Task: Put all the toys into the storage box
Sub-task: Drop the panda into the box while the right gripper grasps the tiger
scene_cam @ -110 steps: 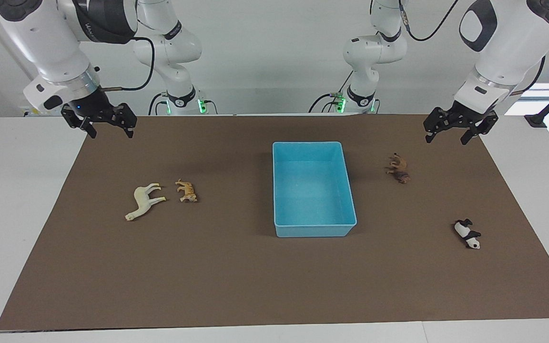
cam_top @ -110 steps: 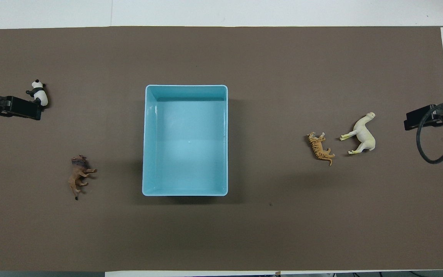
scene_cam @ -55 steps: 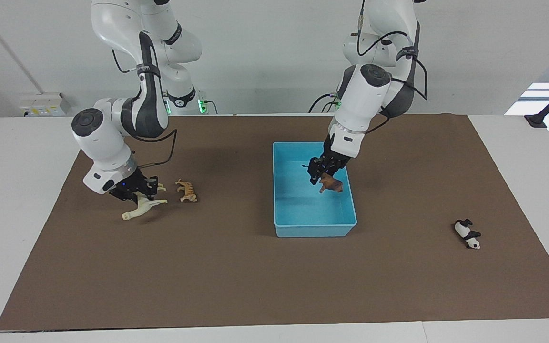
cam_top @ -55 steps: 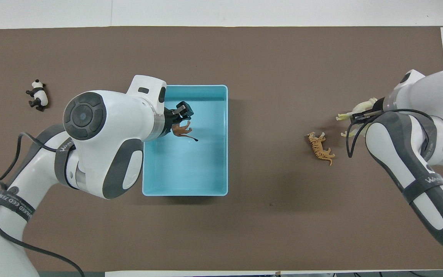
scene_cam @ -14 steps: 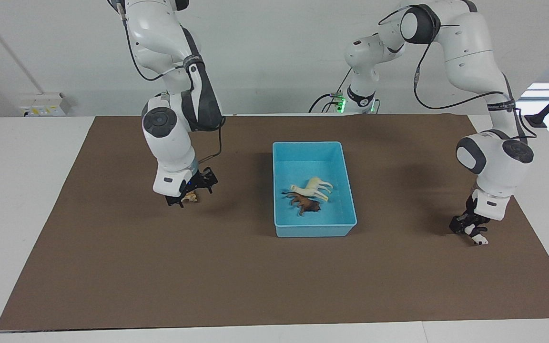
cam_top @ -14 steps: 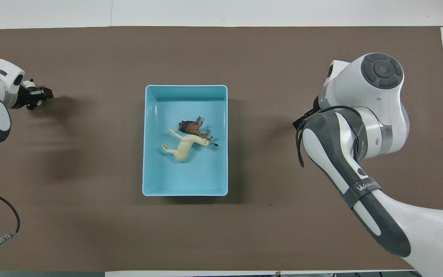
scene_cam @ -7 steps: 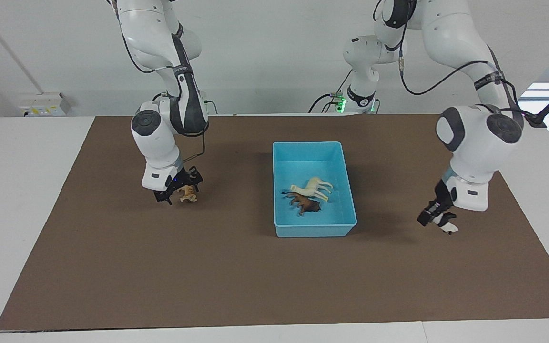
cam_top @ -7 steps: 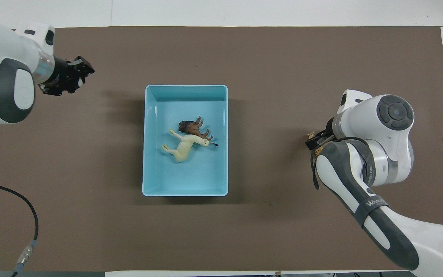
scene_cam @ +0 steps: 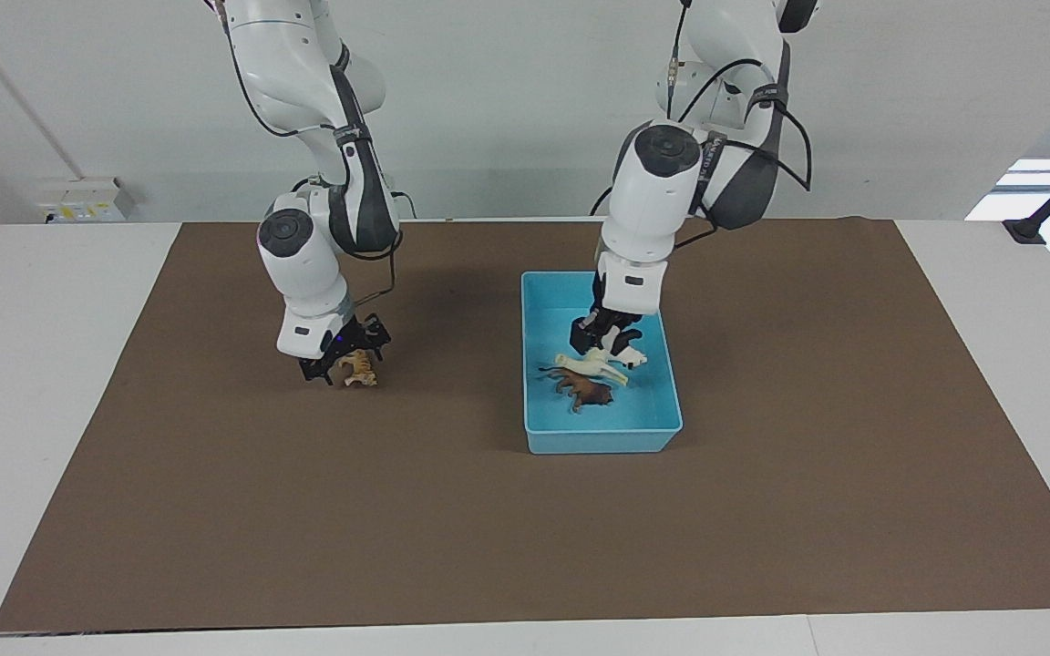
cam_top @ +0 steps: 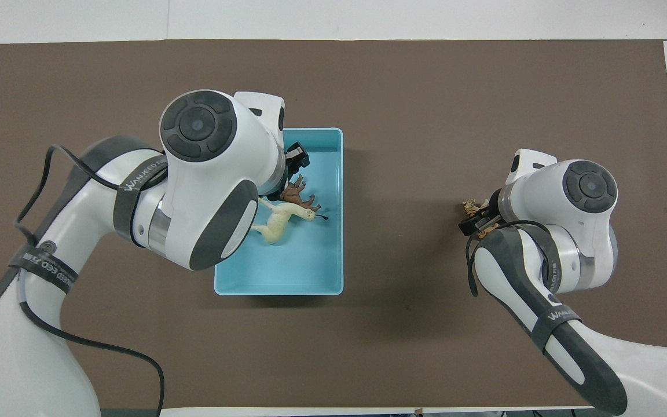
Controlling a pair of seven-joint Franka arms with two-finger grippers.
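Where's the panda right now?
The panda hangs in the left gripper, over the storage box in the middle of the table, just above the cream horse and brown animal lying inside.

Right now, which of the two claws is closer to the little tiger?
The right gripper: it is down at the tiger on the mat, open around it. The left gripper is over the blue box, holding the panda above the horse.
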